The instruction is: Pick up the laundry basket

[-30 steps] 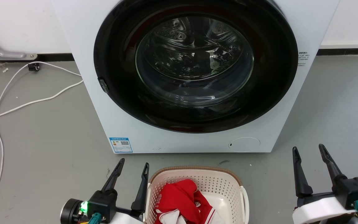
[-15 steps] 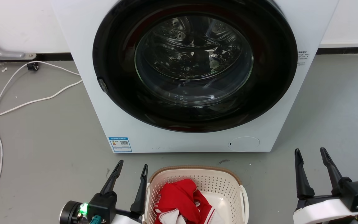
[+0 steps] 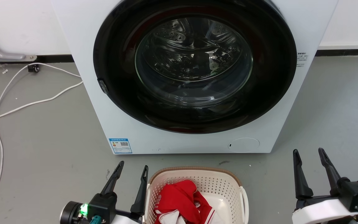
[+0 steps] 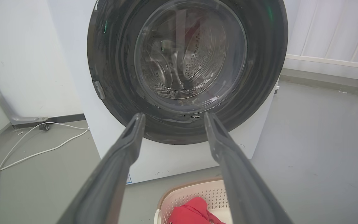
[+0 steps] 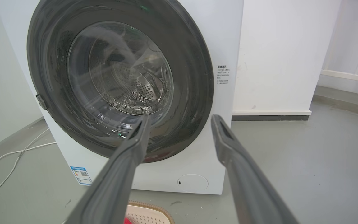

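The laundry basket (image 3: 228,183), cream-white and perforated with a brown woven-look rim, stands on the grey floor at the bottom middle of the head view, holding red and white clothes (image 3: 179,199). My left gripper (image 3: 134,166) is open just beside the basket's left rim, with nothing between its fingers. Open as well, my right gripper (image 3: 308,153) hovers well to the right of the basket, apart from it. A corner of the basket (image 4: 191,194) shows below my left gripper (image 4: 172,115) in the left wrist view. The basket rim (image 5: 149,209) peeks under my right gripper (image 5: 180,117).
A white front-loading washing machine (image 3: 129,124) with a dark round closed door (image 3: 194,62) stands right behind the basket. White cables (image 3: 26,102) lie on the floor at the left. Open grey floor (image 3: 337,118) stretches to the right of the machine.
My right gripper has dropped slightly lower in the head view. The left gripper and the basket stay about where they were.
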### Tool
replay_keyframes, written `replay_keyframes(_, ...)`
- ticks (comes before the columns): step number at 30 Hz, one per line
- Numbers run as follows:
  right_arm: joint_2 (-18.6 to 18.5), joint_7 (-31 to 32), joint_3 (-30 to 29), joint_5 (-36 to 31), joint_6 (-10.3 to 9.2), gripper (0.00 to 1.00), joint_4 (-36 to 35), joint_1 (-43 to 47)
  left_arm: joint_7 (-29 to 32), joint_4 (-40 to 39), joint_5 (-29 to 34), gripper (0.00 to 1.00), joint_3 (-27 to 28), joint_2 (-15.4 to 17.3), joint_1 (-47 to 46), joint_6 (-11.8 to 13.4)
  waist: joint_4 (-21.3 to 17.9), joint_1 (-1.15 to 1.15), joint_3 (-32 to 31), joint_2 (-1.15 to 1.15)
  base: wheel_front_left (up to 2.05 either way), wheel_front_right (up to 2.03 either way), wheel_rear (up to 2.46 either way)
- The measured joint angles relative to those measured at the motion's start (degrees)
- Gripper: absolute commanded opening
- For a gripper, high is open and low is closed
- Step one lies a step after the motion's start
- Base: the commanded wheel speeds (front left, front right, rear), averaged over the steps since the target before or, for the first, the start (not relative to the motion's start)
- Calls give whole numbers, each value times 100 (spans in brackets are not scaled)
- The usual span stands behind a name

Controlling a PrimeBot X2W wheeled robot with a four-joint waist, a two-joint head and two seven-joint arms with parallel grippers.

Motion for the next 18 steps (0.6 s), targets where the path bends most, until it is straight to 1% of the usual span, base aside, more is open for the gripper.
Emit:
replay_keyframes(11,0,0,31,-47,0,100,11,-13,0,66,-16,100,87,-31,4,-71,-18,0,159,0,0,0,0)
replay_keyframes(18,0,0,27,-156,0,100,104,-388,-1,127,-48,100,244,20,-347,-153,-35,0,703,0,0,0,0)
